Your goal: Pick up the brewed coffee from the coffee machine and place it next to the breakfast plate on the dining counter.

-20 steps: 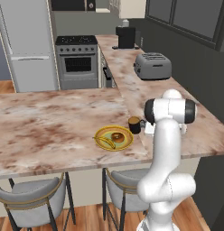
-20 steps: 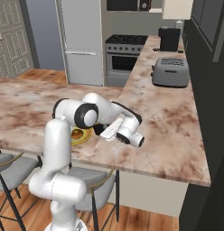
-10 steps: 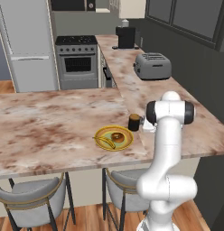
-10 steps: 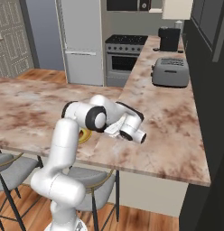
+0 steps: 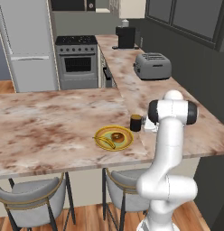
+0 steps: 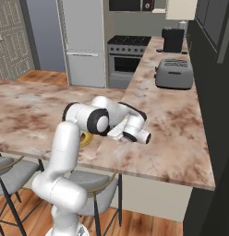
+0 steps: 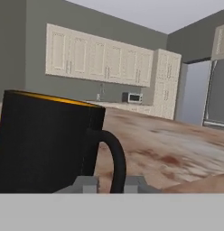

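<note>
The brewed coffee [image 5: 136,122], a black mug, stands on the dining counter [image 5: 50,131] just right of the yellow breakfast plate [image 5: 114,137] holding a donut and a banana. In the hand view the mug [image 7: 46,144] looms large on the left, an orange rim at its top, with its handle [image 7: 114,158] curving down between my fingertips. My gripper [image 7: 110,184] is shut on the handle, level with the counter. The coffee machine [image 5: 125,37] sits far back on the side counter. From the right, my arm covers the mug, and a sliver of the plate [image 6: 86,138] shows.
A silver toaster [image 5: 152,66] stands on the side counter to the right. Beyond it are the stove [image 5: 77,61] and the fridge [image 5: 25,45]. Two grey stools [image 5: 30,198] stand under the counter's near edge. The stone top left of the plate is bare.
My arm's elbow has shifted slightly over the counter. The mug has stayed beside the plate, and my fingers remain at its handle.
</note>
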Controlling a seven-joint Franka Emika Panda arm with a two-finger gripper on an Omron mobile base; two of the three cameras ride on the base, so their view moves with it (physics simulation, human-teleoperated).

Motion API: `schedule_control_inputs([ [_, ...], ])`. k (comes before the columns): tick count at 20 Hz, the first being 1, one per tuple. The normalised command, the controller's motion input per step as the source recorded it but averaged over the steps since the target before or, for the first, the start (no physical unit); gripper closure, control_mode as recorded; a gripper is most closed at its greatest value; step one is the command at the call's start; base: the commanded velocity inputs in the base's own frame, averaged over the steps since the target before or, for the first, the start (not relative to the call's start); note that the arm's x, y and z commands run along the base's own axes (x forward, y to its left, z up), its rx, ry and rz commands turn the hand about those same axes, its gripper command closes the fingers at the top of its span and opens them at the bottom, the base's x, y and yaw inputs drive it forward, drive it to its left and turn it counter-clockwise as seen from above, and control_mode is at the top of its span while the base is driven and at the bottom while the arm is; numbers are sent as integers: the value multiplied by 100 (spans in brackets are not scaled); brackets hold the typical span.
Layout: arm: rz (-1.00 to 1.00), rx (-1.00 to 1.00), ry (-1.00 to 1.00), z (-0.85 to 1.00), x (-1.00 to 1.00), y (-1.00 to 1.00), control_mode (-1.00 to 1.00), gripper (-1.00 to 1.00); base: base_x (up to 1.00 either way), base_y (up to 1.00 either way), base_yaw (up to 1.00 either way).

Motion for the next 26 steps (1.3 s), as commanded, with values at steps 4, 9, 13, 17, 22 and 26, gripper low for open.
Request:
schedule_control_inputs([
  [4, 0, -13, 0, 18, -54, 0, -100, 100, 0, 0, 0],
  [9, 0, -12, 0, 11, -27, 0, -100, -100, 0, 0, 0],
  [13, 0, -12, 0, 0, 0, 1, -100, -100, 0, 0, 0],
  [17, 0, -8, 0, 0, 0, 0, -100, -100, 0, 0, 0],
  [22, 0, -5, 0, 0, 0, -4, -100, -100, 0, 0, 0],
  [26, 0, -4, -2, 0, -9, -10, -100, -100, 0, 0, 0],
])
